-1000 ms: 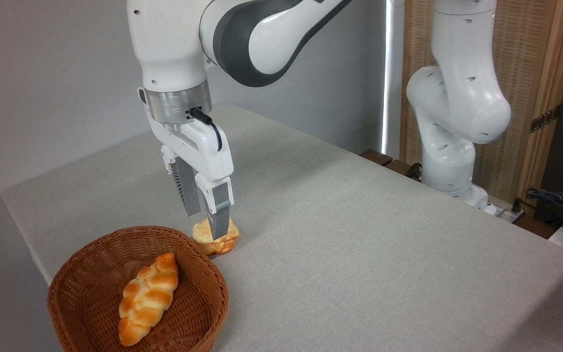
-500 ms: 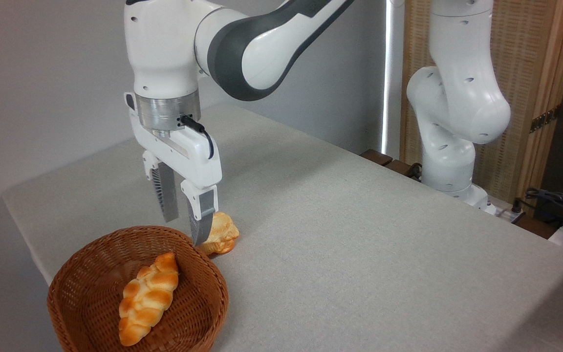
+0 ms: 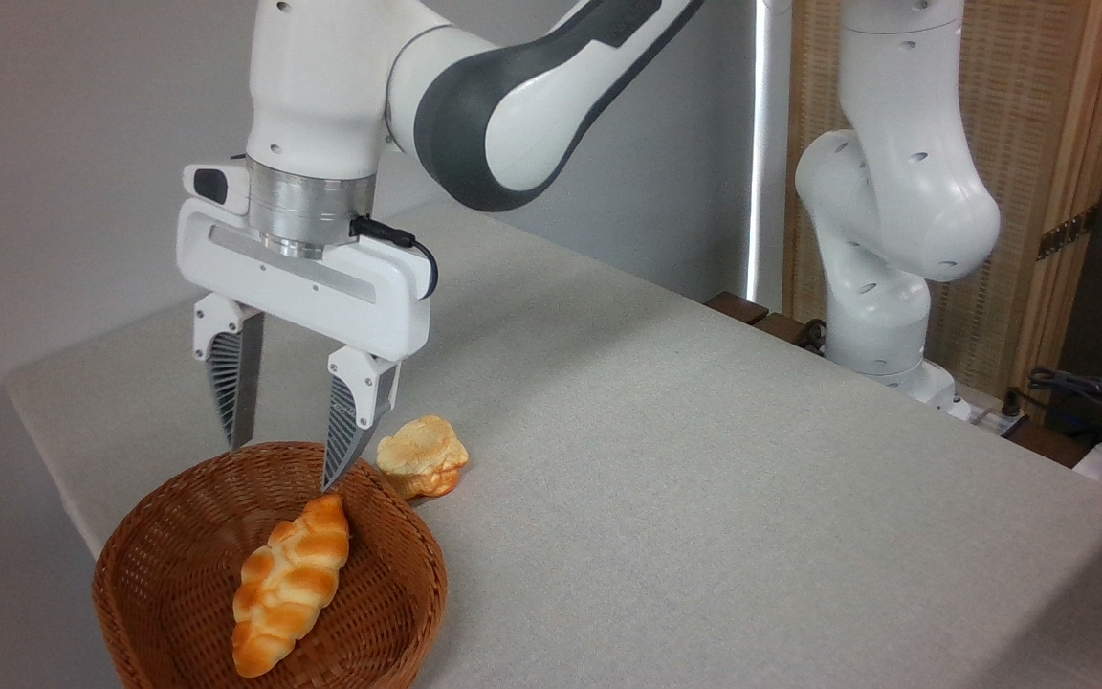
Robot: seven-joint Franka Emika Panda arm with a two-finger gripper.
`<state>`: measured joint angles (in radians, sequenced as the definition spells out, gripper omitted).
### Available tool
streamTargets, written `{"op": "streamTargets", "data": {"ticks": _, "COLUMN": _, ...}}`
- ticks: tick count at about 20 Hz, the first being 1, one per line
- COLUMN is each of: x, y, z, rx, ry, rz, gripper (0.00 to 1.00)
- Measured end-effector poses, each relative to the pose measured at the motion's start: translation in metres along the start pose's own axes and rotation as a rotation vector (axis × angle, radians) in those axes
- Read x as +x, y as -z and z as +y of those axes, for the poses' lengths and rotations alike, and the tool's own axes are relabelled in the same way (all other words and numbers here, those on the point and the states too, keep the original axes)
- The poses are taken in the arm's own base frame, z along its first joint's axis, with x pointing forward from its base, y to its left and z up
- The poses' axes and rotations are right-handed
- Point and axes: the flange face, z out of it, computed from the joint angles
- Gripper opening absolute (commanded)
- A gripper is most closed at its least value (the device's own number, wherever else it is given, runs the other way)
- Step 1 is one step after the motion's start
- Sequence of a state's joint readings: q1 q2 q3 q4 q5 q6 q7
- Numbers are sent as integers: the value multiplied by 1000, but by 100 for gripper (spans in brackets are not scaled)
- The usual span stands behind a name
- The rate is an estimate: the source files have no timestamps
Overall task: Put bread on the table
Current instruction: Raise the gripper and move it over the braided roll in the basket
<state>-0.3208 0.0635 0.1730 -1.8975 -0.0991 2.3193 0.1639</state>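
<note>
Grey bench (image 3: 704,498) carries a wicker basket (image 3: 144,565) at its near left corner. Pincer (image 3: 283,464) hangs above the basket, fingers apart, empty. Braided bread (image 3: 288,584) lies inside the basket. Small roll (image 3: 424,467) rests on the bench just beside the rim.

Golden-orange braided bread (image 3: 288,584), brown woven wicker basket (image 3: 130,565), light grey textured table (image 3: 704,478).

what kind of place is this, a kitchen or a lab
Most likely a robot lab, not a kitchen: a Franka arm bolted beside a cloth-covered table, loose cables at the right edge, and a wicker basket set out.
</note>
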Motion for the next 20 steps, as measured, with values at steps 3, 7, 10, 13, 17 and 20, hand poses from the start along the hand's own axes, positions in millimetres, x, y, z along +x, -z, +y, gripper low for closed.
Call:
{"op": "streamTargets", "data": {"ticks": 3, "x": 3, "y": -16, "z": -7, "rx": 14, "ry": 139, "rz": 20, "gripper": 100}}
{"op": "streamTargets", "data": {"ticks": 7, "x": 0, "y": -50, "z": -11, "rx": 36, "ry": 177, "rz": -10, "gripper": 100}}
{"op": "streamTargets", "data": {"ticks": 10, "x": -1, "y": -62, "z": -8, "rx": 74, "ry": 166, "rz": -27, "gripper": 100}}
{"op": "streamTargets", "data": {"ticks": 13, "x": -2, "y": -70, "z": -5, "rx": 96, "ry": 158, "rz": -37, "gripper": 100}}
{"op": "streamTargets", "data": {"ticks": 17, "x": -1, "y": -77, "z": 0, "rx": 109, "ry": 156, "rz": -34, "gripper": 100}}
{"op": "streamTargets", "data": {"ticks": 20, "x": 1, "y": -88, "z": 9, "rx": 138, "ry": 148, "rz": -43, "gripper": 100}}
